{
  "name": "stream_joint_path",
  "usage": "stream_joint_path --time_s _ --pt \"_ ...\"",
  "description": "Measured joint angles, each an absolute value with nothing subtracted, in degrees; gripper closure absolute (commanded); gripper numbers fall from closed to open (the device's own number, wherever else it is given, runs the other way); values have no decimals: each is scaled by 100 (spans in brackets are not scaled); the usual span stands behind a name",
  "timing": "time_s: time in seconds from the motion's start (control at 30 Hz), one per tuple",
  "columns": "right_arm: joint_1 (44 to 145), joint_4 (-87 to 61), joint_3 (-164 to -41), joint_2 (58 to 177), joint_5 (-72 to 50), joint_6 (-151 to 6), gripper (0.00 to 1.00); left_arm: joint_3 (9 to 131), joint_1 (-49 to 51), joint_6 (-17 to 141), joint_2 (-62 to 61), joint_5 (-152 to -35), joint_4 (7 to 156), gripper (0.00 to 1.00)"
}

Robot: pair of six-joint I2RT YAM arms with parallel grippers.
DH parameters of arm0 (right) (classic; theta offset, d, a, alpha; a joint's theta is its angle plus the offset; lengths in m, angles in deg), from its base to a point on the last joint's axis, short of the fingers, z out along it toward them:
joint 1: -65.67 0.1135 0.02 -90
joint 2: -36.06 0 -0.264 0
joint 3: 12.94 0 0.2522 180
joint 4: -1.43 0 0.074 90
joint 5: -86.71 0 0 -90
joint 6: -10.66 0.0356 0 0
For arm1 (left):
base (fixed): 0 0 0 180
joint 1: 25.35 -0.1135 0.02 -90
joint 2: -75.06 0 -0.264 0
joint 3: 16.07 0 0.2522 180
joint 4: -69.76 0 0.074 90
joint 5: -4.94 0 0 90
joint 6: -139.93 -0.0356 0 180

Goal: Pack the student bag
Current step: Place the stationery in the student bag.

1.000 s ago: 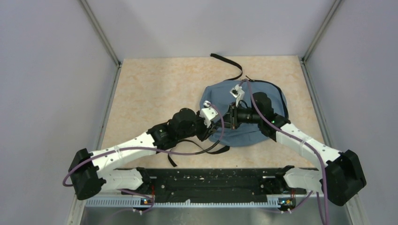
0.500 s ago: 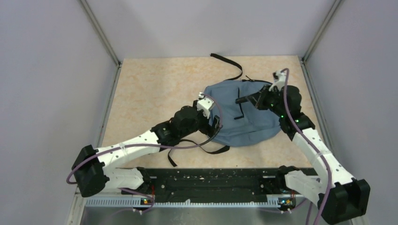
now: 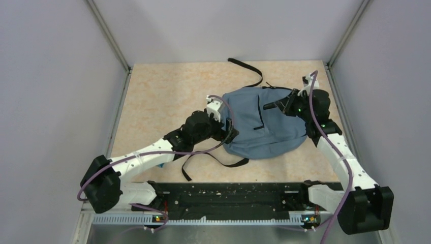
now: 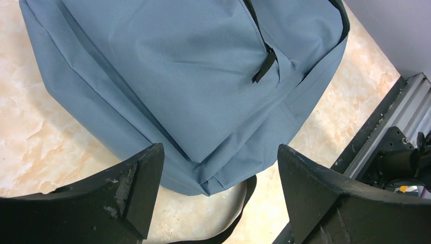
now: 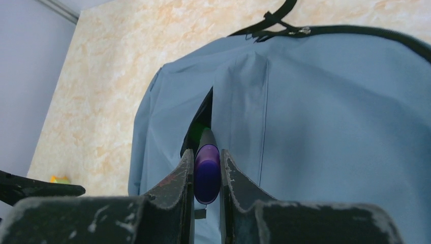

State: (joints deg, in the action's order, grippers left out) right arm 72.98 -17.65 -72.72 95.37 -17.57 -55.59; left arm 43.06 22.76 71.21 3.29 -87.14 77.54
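The right gripper (image 5: 207,155) is nearly closed, its two fingers (image 5: 184,179) pinching a purple-ended marker (image 5: 207,173) between them; the marker's far end, dark grey there, reaches the dark slit of the front pocket (image 5: 203,114) on the student bag (image 5: 325,107); the right arm runs from its base at the near right corner along the table's right side, its wrist turned left over the bag's far right part. The left gripper (image 4: 218,152) stands wide open and holds nothing; a rounded corner of the bag lies in the gap between its fingers (image 4: 129,185), touching neither; the left arm reaches diagonally, low, to the bag's left edge. The bag (image 3: 264,124) lies flat on the right half of the marbled table (image 3: 167,96), pocket side up; a black strap (image 3: 246,68) trails toward the far edge.
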Motion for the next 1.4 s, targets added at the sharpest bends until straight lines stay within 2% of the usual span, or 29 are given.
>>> stream_joint_path --time_s 0.43,0.93,1.23,1.3,1.4 --pt "7217 -1376 -7255 10446 -2752 -5570 100 4181 2069 7270 329 -9051 7592 14" --pt "7191 331 -7062 12217 -4138 -4709 100 4137 2049 7298 85 -9193 7304 14" --pt "7591 761 -7244 12870 -4387 -4611 100 4140 2032 7296 -289 -9431 7203 14" --pt "7722 777 -7281 13010 -4358 -4615 95 4140 2032 7291 -342 -9532 7155 14" --pt "7816 783 -7303 13087 -4332 -4628 78 4142 2027 7276 -427 -9742 7109 15"
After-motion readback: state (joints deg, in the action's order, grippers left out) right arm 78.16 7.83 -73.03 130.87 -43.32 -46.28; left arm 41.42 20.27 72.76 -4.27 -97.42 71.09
